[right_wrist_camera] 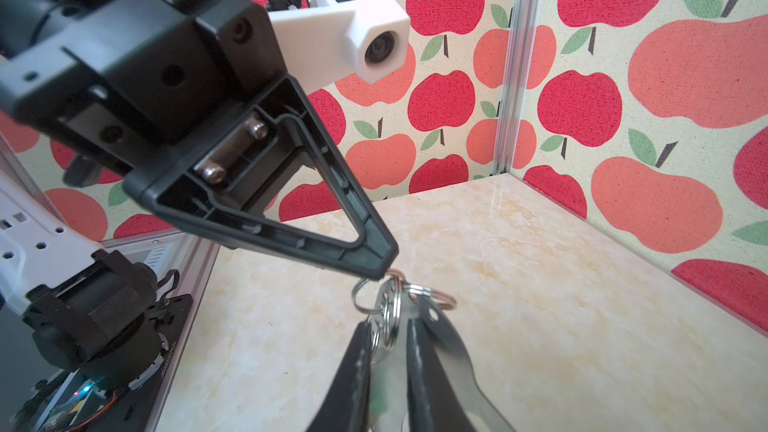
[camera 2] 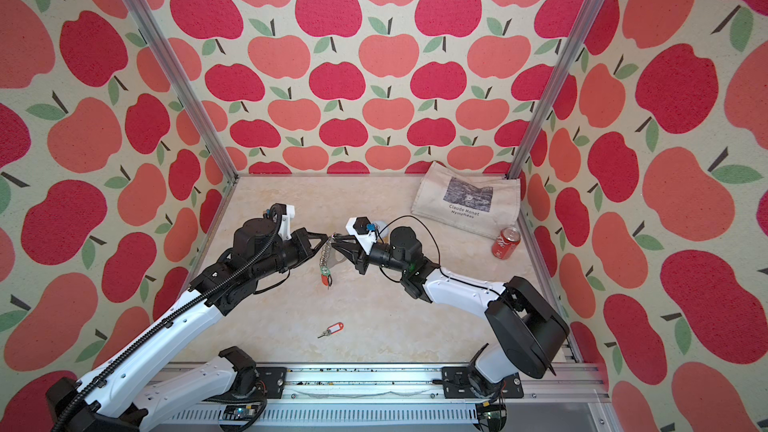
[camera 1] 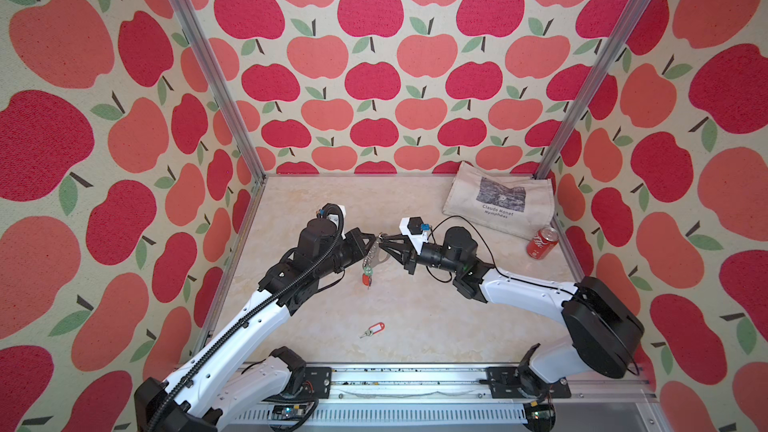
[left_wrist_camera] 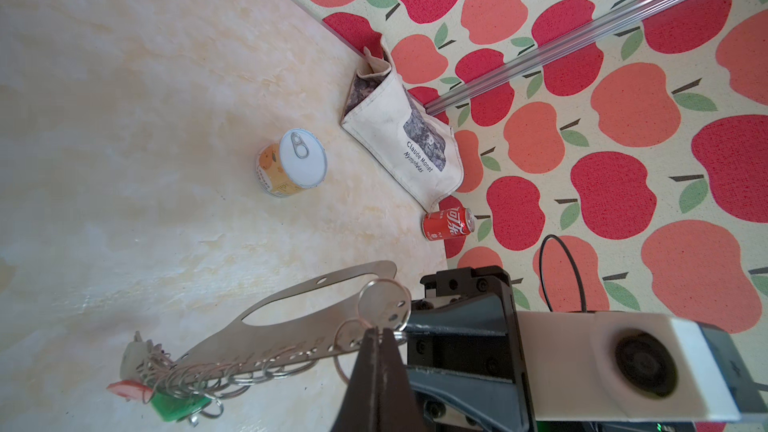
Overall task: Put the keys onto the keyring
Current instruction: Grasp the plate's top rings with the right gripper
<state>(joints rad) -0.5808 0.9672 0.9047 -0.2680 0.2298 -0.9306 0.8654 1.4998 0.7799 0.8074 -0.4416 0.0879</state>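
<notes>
The flat grey metal keyring plate with its oblong slot and row of small rings (left_wrist_camera: 266, 340) hangs above the pale marbled counter (camera 1: 415, 305). It hangs from one ring at its upper end, and the left tool (left_wrist_camera: 376, 334) is pressed together on that ring. The plate's long axis runs down and toward the front. Two keys already hang at its lower end, one with a green plastic tag (camera 1: 368, 271) and one with a red tag (camera 1: 365, 280).

The right tool (right_wrist_camera: 388, 351) meets the plate from the opposite side, just under the left tool's tip. Its fingers (right_wrist_camera: 357, 367) stand narrowly apart with the plate's top and a ring between them. I cannot tell from the blurred wrist view whether they already pinch the metal.

The remaining small silver key with a red oblong tag (camera 1: 374, 330) lies flat on the counter in both top views. It is well apart from both tools, toward the front rail and almost straight below the hanging plate. It lies diagonally, blade to the front-left and tag to the back-right. Neither arm looks clearly nearer, so the pick-up likely falls to whichever tool lets go.
</notes>
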